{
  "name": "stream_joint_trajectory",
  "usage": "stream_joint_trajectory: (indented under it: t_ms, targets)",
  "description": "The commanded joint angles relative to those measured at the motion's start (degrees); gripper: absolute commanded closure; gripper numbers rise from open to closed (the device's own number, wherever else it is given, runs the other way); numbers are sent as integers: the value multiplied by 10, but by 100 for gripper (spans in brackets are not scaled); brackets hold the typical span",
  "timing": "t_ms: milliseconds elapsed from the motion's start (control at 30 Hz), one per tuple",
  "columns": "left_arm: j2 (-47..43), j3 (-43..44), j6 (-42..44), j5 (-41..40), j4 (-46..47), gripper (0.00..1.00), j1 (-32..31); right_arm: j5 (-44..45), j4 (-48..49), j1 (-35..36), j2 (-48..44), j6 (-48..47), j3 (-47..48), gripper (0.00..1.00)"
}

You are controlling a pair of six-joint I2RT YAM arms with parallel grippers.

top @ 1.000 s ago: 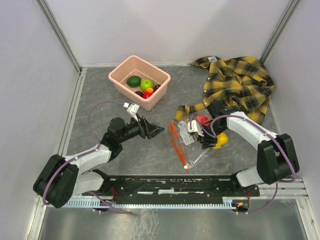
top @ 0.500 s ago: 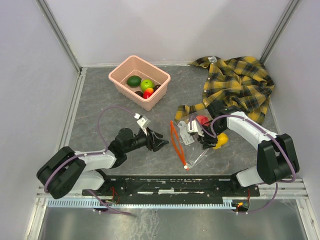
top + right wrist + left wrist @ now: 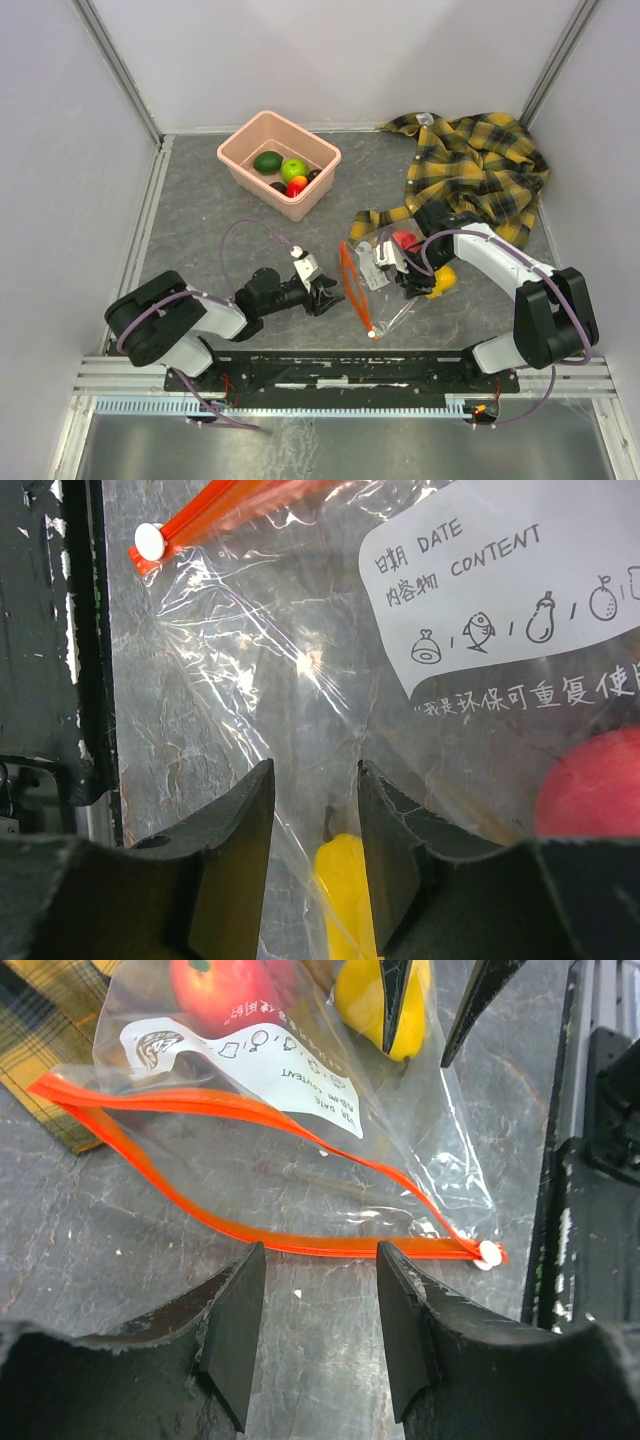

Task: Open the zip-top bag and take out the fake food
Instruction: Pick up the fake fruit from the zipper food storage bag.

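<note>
**Approach of the left arm to the bag mouth.** At the back, just left of centre, we see the pink tub [image 3: 258, 190], unchanged over the last second. Part of the fake food [image 3: 293, 168] already lies in it.

Next comes the left end effector [image 3: 325, 297]. It has swung down and rightward across the desk [image 3: 200, 230], and its jaws have narrowed from wide to roughly half-spread. They pinch nothing. In the left wrist view the nearer orange zip strip [image 3: 300, 1245] lies just at their tips.

The zip-top bag [image 3: 300, 1190] has not moved. It lies flat at centre-right, and its two strips have parted into an open mouth that ends at the white slider [image 3: 488, 1253]. Inside it remain a red fruit [image 3: 225, 995] and a yellow fruit [image 3: 360, 1005].

The right end effector [image 3: 315, 780] is also unmoved and stays at the bag. Its jaws are partly spread by the yellow fruit. They do not clamp the fruit through the film, but we cannot tell whether they touch or pin the bag.

The plaid shirt [image 3: 480, 160] lies behind, at far right.

We judge that opening is largely done. The left arm appears set to take the near lip, so that the two remaining pieces can come out.
</note>
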Motion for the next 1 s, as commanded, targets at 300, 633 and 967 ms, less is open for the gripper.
stream_joint_trajectory:
  t_ms: [300, 633, 967]
  targets:
    - [106, 42, 163, -7, 160, 43, -30, 0, -4, -19, -45, -14, 21, 53]
    - [168, 72, 202, -3, 196, 39, -34, 37, 61, -55, -95, -63, 11, 43]
    - [182, 92, 203, -38, 163, 30, -38, 74, 124, -70, 6, -142, 108, 28]
